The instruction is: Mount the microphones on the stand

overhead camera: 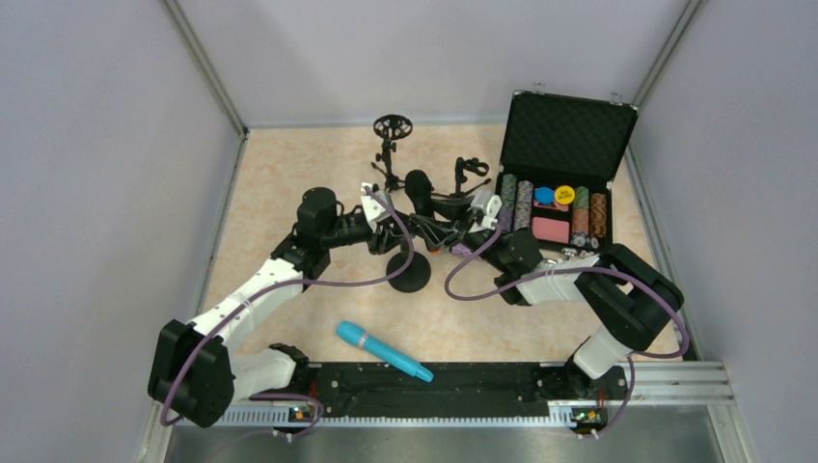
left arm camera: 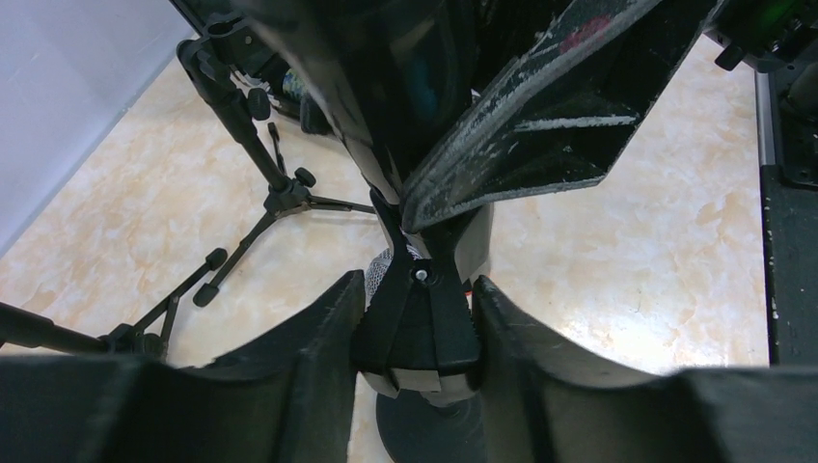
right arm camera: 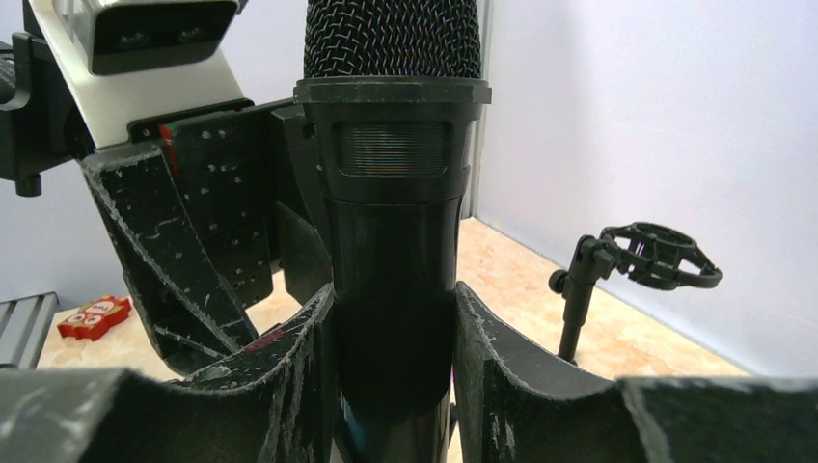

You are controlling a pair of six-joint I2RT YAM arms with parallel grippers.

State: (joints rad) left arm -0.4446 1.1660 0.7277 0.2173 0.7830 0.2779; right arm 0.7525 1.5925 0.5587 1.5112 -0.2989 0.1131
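The right pincer (right arm camera: 394,333) was clamped on the black microphone (right arm camera: 391,193), one scratched finger (right arm camera: 289,376) pressed to each side of the barrel below the mesh head. The microphone stood upright in that grip, over the middle of the table (overhead camera: 289,174).

Just beside it, the left pincer (left arm camera: 415,333) was opening around the black clip (left arm camera: 417,289) at the top of the round-based stand (overhead camera: 410,274), letting go of it. In the left wrist view the microphone and a right-pincer finger filled the space directly above the clip. Whether the barrel had entered the clip could not be told.

The stand's disc base rested flat on the table beneath the two pincers.

The cyan microphone (overhead camera: 384,350) lay on its side on the table, well apart from both pincers, near the front edge and angled across it.

Behind the pincers stood two tripod stands. One, with a ring-shaped shock mount (overhead camera: 392,127), was near the back wall. The other (overhead camera: 470,172), smaller, stood to its right.

At the right rear an open black case (overhead camera: 569,130) sat with its lid upright and rows of poker chips (overhead camera: 579,207) in its tray.
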